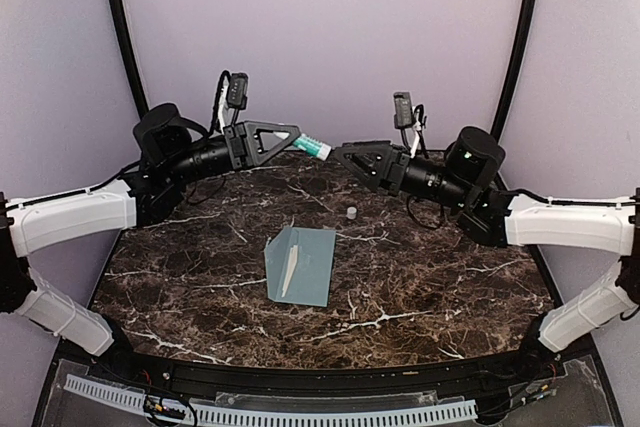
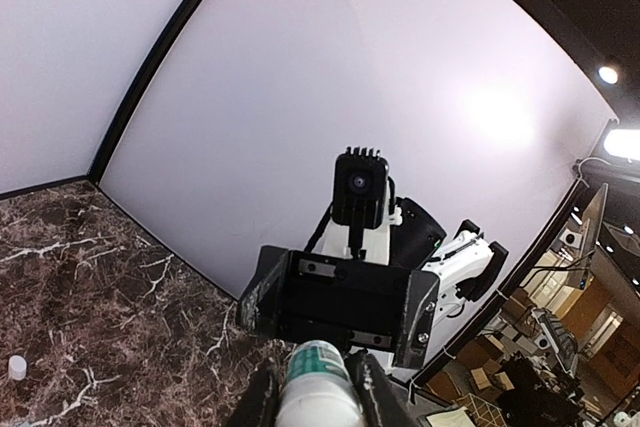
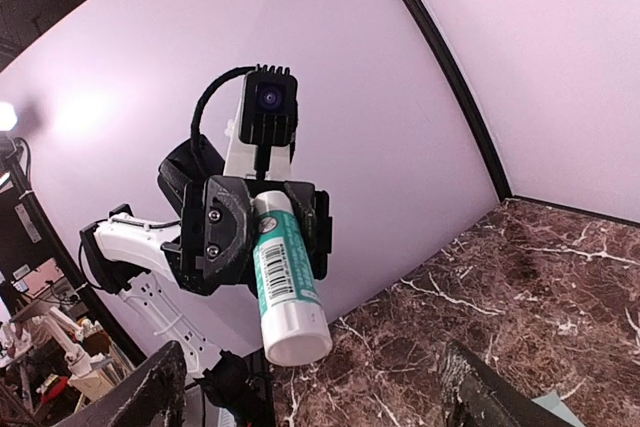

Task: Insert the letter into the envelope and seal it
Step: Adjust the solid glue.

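The pale blue-grey envelope [image 1: 303, 265] lies flat on the dark marble table [image 1: 430, 287], near the middle. A lighter strip [image 1: 290, 269] shows along its left part; I cannot tell whether this is the letter or the flap's inside. My left gripper [image 1: 297, 139] is raised over the table's back and is shut on a white-and-green glue stick [image 1: 314, 147], which points at the right gripper. In the left wrist view the stick [image 2: 318, 392] sits between my fingers [image 2: 262, 399]. My right gripper [image 1: 341, 154] is open and empty, facing the stick's end [image 3: 286, 282] a short way off.
A small white cap [image 1: 352, 213] stands on the table behind the envelope; it also shows in the left wrist view [image 2: 16, 367]. Lilac walls with black poles [image 1: 122, 27] close in the back. A white slotted rail [image 1: 300, 412] runs along the near edge.
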Robot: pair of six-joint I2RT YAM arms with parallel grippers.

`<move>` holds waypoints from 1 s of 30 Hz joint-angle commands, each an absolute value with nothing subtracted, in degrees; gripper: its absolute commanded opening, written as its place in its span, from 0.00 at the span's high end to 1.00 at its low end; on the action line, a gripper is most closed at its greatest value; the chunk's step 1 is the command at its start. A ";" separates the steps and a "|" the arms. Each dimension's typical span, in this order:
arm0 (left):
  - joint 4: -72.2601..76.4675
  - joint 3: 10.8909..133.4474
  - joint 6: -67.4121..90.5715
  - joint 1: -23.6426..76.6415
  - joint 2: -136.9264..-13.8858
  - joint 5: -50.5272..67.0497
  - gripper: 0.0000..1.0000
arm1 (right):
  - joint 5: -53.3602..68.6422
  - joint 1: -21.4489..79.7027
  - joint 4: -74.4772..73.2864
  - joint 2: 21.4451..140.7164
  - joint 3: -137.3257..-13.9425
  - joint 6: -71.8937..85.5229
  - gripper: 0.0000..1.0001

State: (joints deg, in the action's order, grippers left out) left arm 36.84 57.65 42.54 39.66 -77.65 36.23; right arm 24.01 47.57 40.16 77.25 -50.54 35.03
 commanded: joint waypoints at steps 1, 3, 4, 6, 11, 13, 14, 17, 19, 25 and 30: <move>46.41 56.90 44.79 40.44 -76.57 35.27 1.00 | 26.43 47.93 49.81 80.47 -53.78 40.59 0.17; 47.27 57.00 44.90 41.00 -77.01 35.16 1.00 | 27.36 48.19 49.70 81.98 -55.38 41.01 0.20; 47.54 57.10 44.91 41.16 -77.35 35.16 1.00 | 27.85 48.32 49.66 82.70 -56.10 41.26 0.22; 48.04 57.27 45.02 41.55 -77.68 35.16 1.00 | 28.27 48.57 49.94 83.69 -57.10 41.61 0.27; 48.08 57.39 44.65 42.12 -78.15 35.18 1.00 | 28.87 48.86 50.93 85.10 -58.68 42.82 0.38; 47.97 57.46 44.31 42.32 -78.36 35.12 1.00 | 29.35 49.08 51.02 85.63 -59.40 43.05 0.42; 47.87 57.47 44.26 42.42 -78.50 34.90 1.00 | 29.56 49.25 51.06 85.87 -59.72 43.10 0.43; 47.94 57.57 43.86 42.48 -78.65 34.69 1.00 | 30.16 49.61 50.81 86.49 -60.47 43.27 0.47; 47.91 57.60 43.73 42.51 -78.80 34.59 1.00 | 30.53 49.82 50.80 86.81 -60.85 43.43 0.50; 47.61 57.66 43.52 42.62 -79.08 34.55 1.00 | 31.31 50.51 51.12 87.61 -61.76 43.86 0.60; 47.53 57.57 43.34 42.63 -79.19 34.54 1.00 | 31.72 50.79 51.58 87.96 -62.20 44.25 0.66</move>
